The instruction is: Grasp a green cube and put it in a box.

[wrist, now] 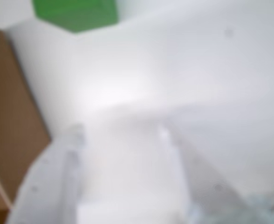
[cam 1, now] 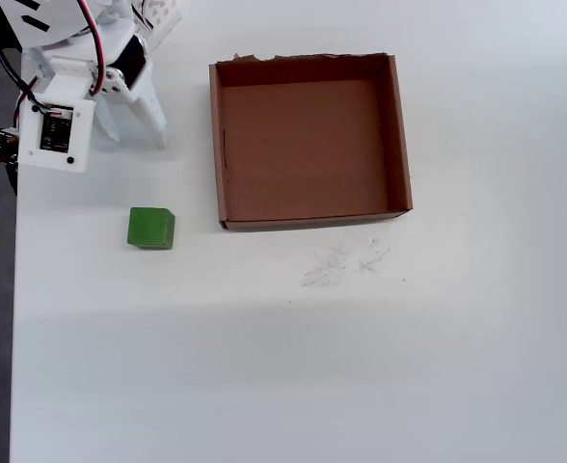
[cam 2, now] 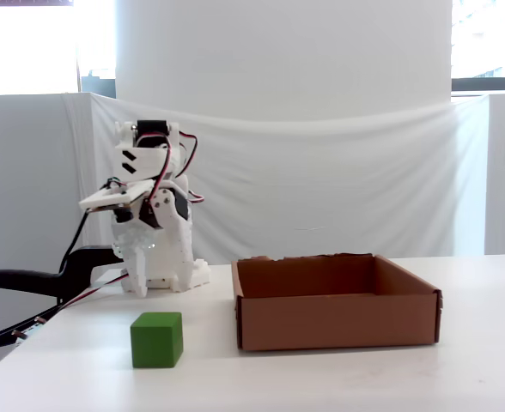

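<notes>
In the fixed view, nearest the camera, the green cube (cam 2: 157, 339) sits on the white worktop (cam 2: 338, 382) close to its front edge and toward the left — a small solid block with plain matte faces and crisp square corners. Just behind and to its right stands the box (cam 2: 337, 321), a shallow square tray of brown cardboard with low walls and no lid; cube and box are apart, with bare table between them. In the overhead view the cube (cam 1: 150, 228) lies near the worktop's left edge, just left of the box's lower-left corner, and the box (cam 1: 400, 135) shows a smooth flat floor and a ragged, torn upper edge. Faint grey scuff marks (cam 1: 344, 265) smudge the white surface just below the box. Farther back, at the worktop's far left corner, the white plastic arm (cam 2: 149, 215) is folded over its base, red and black wires looping around its joints. The gripper (cam 1: 132, 130) points down at the table beside the base, its two white fingers apart and holding nothing. The wrist view is heavily blurred — pale fingers (wrist: 53, 182) rise from the bottom, a green patch of cube (wrist: 76, 14) at the top edge, brown cardboard (wrist: 9, 116) at the left. A white cloth backdrop (cam 2: 338, 189) hangs in soft folds behind everything.
</notes>
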Action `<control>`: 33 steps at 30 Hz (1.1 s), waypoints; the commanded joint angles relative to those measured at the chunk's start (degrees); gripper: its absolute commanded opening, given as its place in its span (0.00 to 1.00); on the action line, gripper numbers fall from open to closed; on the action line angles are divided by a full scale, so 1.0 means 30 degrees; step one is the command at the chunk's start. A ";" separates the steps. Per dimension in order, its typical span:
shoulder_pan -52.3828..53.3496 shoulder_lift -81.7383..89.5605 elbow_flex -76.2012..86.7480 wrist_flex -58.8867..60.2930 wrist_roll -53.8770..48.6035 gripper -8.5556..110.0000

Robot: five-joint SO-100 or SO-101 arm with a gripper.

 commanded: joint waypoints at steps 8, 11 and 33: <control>-0.0176 0.0000 -0.0088 0.0176 0.0059 0.26; -0.0176 0.0000 -0.0088 0.0176 0.0059 0.26; 0.0264 0.0000 -0.0088 0.0176 0.0059 0.27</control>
